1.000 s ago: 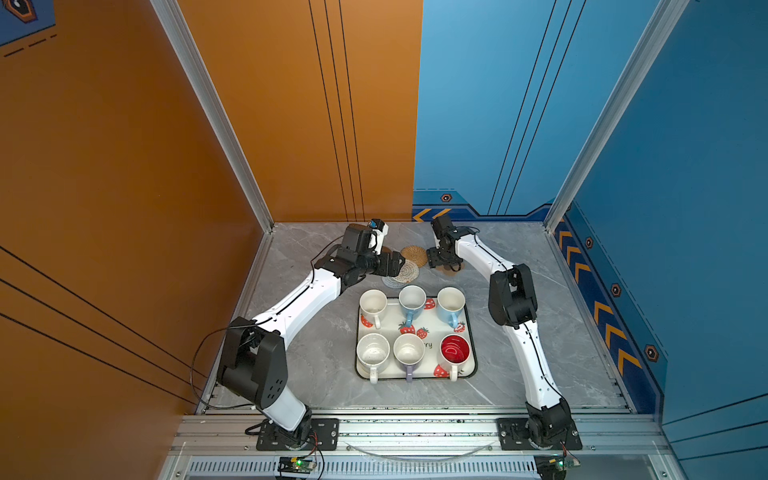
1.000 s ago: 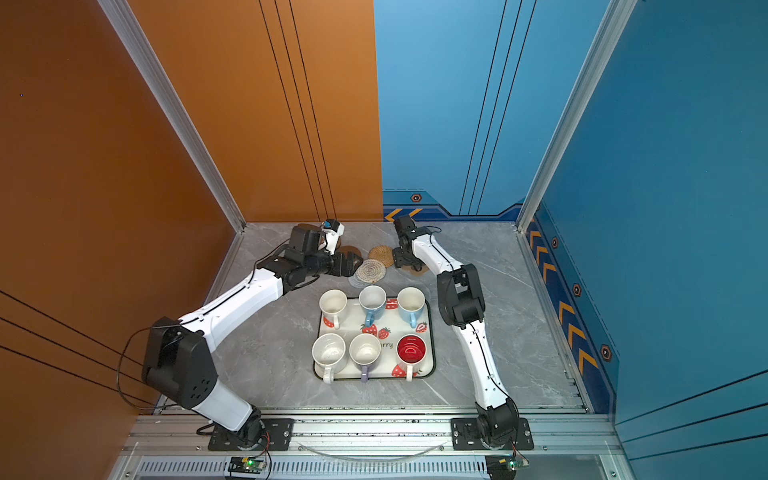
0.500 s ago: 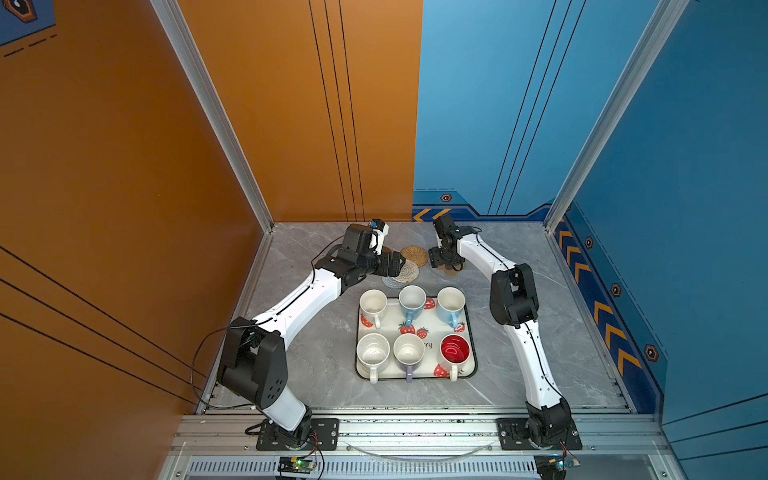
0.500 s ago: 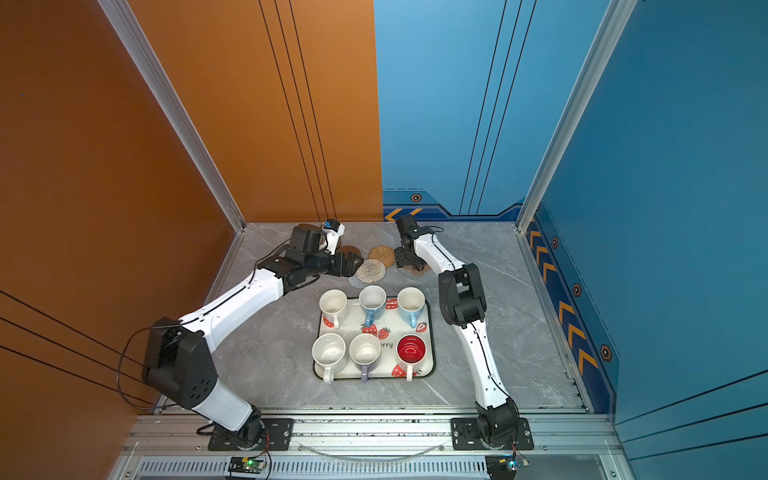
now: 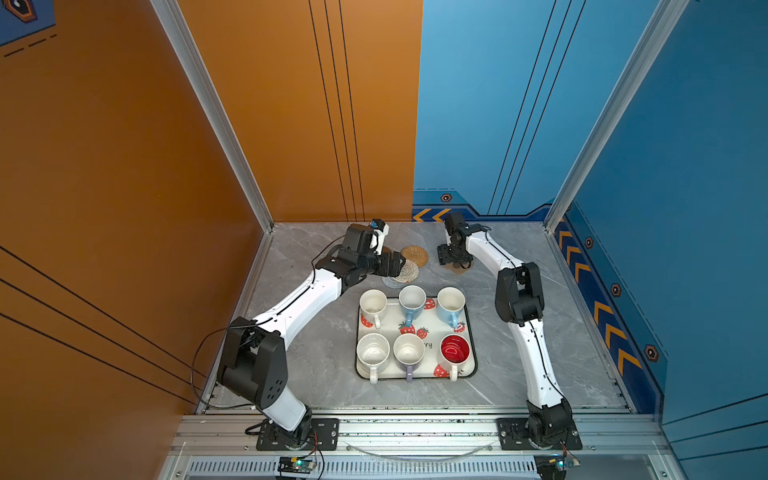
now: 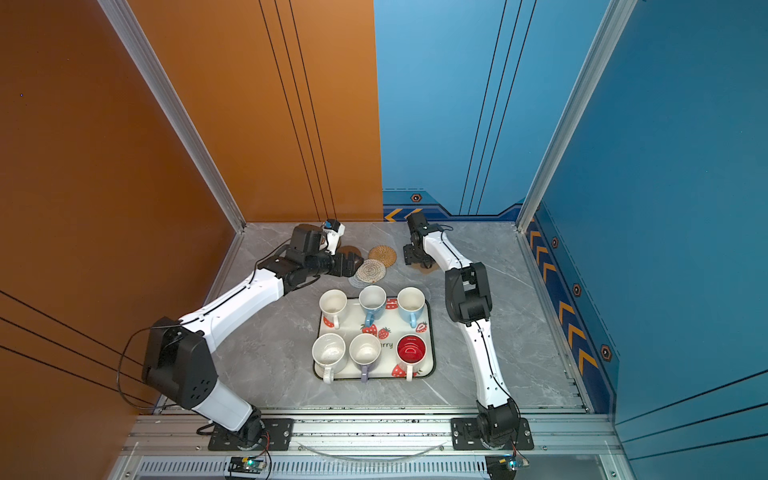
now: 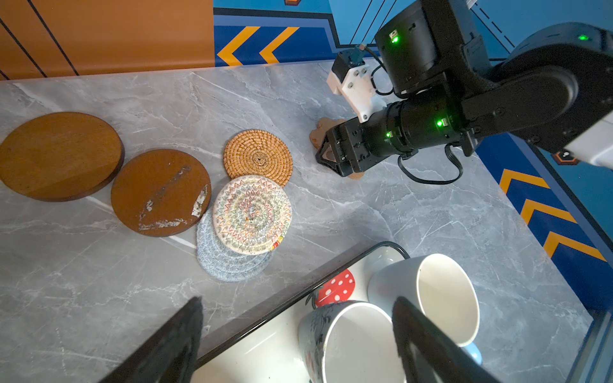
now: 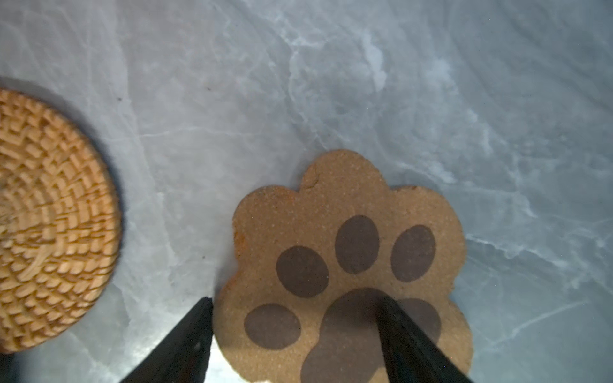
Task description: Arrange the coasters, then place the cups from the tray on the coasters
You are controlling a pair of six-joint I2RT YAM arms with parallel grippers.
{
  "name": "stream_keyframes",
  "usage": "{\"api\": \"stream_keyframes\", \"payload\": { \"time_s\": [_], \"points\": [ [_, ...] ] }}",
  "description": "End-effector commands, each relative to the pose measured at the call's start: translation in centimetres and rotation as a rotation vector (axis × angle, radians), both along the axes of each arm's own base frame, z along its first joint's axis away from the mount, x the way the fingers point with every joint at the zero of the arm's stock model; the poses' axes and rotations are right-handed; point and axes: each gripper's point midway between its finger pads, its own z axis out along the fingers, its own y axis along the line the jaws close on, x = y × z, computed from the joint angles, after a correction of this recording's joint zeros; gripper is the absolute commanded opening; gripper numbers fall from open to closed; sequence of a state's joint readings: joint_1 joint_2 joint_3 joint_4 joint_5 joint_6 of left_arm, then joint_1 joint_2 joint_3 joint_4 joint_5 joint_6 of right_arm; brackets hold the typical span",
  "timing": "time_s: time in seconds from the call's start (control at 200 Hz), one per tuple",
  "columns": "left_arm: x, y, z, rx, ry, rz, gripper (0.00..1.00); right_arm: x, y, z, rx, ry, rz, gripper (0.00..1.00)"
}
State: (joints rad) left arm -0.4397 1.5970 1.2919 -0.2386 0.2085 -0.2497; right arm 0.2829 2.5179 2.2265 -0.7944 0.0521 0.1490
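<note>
Six cups stand on the strawberry tray [image 5: 432, 322], among them a white one [image 5: 372, 303], a light blue one [image 5: 412, 299] and a red-lined one [image 5: 455, 349]. The coasters lie behind the tray: two brown discs [image 7: 59, 156] [image 7: 161, 192], a rattan round [image 7: 258, 157], and a cream woven spiral [image 7: 252, 214] overlapping a grey one [image 7: 229, 262]. My right gripper [image 8: 293, 303] is open low over the paw-print coaster [image 8: 331, 232], one finger at its edge, the other above its middle. My left gripper [image 7: 297, 301] hangs open above the tray's far edge, holding nothing.
Orange and blue walls close the grey marble table [image 5: 316, 353] at the back and sides. The coasters sit spread in a row near the back wall, the paw-print one apart under the right gripper. The arm bases stand at the front rail.
My right gripper has edged slightly rightward over the paw-print coaster, its jaws a touch narrower. The left arm has barely moved.
</note>
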Motion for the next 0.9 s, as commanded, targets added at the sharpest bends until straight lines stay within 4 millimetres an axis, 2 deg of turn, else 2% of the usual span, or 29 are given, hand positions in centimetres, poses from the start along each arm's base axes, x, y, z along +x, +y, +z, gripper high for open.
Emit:
{"api": "stream_keyframes", "payload": {
  "time_s": [0.0, 0.631, 0.896],
  "points": [
    [-0.3, 0.0, 1.8, 0.013, -0.045, -0.007, 0.9, -1.1, -2.8, -2.0, -0.016, 0.088, -0.045, 0.74],
    [-0.4, 0.1, 2.1, 0.018, -0.055, -0.003, 0.9, -0.2, -6.8, -1.5, 0.004, 0.079, -0.119, 0.74],
    [-0.5, 0.1, 2.3, 0.02, -0.056, -0.002, 0.91, 0.3, -6.9, -0.8, 0.046, 0.066, -0.125, 0.74]
  ]
}}
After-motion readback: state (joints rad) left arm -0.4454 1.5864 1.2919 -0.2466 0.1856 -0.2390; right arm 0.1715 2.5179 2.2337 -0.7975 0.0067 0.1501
